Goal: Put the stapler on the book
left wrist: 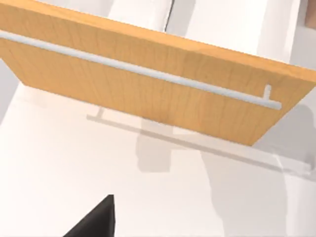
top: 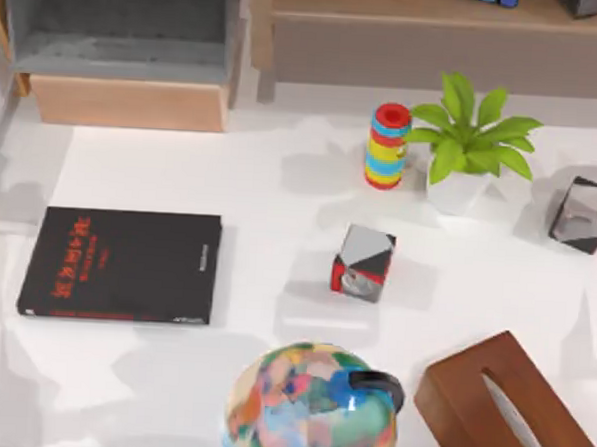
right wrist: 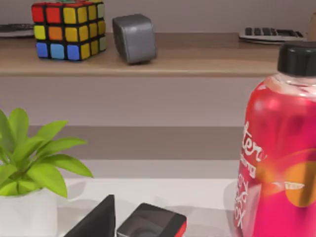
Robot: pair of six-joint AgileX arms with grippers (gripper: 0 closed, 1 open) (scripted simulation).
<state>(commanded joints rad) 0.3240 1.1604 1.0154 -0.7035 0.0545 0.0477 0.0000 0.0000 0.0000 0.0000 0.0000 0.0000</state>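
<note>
Nearest the top camera, a colourful globe (top: pixel 312 404) sits right of the black book (top: pixel 122 265), which lies long-axis left-right; neither pincer's opening can be told.

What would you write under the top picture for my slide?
Black book at the white table's left, a red, grey and black cube mid-table, potted plant behind.

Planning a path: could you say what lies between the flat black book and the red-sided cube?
Nothing: the top view shows bare white table between book and cube.
</note>
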